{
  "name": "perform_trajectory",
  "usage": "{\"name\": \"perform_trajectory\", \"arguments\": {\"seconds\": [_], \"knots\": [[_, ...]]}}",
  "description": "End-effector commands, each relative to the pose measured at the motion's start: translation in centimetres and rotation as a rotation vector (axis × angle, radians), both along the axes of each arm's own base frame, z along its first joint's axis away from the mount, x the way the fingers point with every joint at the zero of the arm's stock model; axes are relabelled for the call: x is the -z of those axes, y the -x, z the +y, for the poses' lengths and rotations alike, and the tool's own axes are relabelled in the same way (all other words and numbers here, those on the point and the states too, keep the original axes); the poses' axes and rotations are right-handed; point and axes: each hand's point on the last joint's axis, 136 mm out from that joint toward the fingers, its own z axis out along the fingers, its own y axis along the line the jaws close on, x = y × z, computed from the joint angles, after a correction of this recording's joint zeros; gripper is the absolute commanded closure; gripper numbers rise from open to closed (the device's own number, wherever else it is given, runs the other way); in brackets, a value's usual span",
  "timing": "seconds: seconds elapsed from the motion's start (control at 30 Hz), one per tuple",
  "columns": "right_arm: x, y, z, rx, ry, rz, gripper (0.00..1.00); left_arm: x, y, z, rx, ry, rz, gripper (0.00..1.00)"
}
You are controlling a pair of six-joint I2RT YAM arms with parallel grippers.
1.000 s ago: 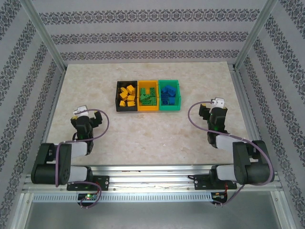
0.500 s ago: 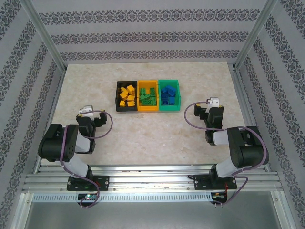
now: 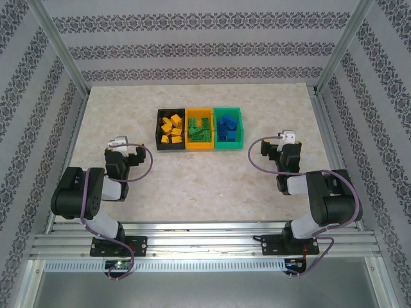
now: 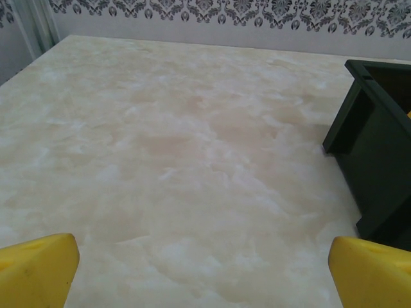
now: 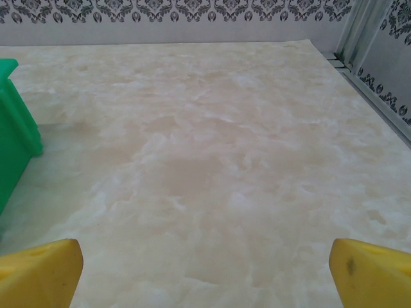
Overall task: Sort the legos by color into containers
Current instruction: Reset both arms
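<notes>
Black bin (image 4: 376, 151) stands ahead-right of the wide-spread, empty left pincer (image 4: 204, 274)

The table (image 3: 212, 179) is cream with pale beige marbling. The walls (image 3: 205, 38) carry grey-white stripes with dark damask bands. The black bin (image 3: 170, 147) holds yellow legos (image 3: 172, 127), the orange bin (image 3: 199, 147) green legos (image 3: 199, 132), the green bin (image 3: 229, 145) blue legos (image 3: 226, 127). Left fingertips (image 4: 38, 269) and right fingertips (image 5: 369, 273) are yellow. The arms (image 3: 80, 196) are black and grey, their cables (image 3: 251, 156) purple.
</notes>
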Motion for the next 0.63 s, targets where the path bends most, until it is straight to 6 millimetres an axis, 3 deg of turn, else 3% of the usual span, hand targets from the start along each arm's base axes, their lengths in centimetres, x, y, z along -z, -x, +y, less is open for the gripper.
{"name": "perform_trajectory", "arguments": {"seconds": [0.0,0.6], "knots": [[-1.4,-0.7,0.1,-0.013,0.001,-0.05,0.02,-0.6,-0.5,-0.1,0.023,-0.01,-0.002,0.0],[-1.3,-0.8,1.0,-0.07,0.001,-0.043,0.02,-0.6,-0.6,-0.1,0.025,-0.01,-0.002,0.0]]}}
